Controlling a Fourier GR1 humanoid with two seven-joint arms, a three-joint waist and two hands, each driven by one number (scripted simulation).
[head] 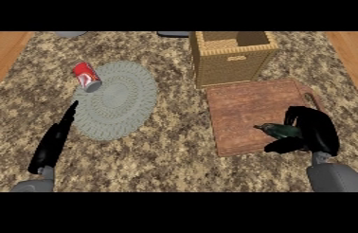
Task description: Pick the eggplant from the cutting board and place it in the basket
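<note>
A dark eggplant (277, 129) with a green stem end lies low on the wooden cutting board (248, 109), near its front right. My right hand (311, 130) curls round it from the right, fingers above and thumb below, hiding most of its body. The wicker basket (232, 57) stands upright just behind the board, its top open. My left hand (56, 135) rests at the left of the view, fingers straight and pointing away, holding nothing.
A red can (86, 76) lies on its side on the round grey-green mat (119, 102) at the left. Grey and dark items (70, 34) peek in at the counter's far edge. Wooden strips border the speckled counter on both sides.
</note>
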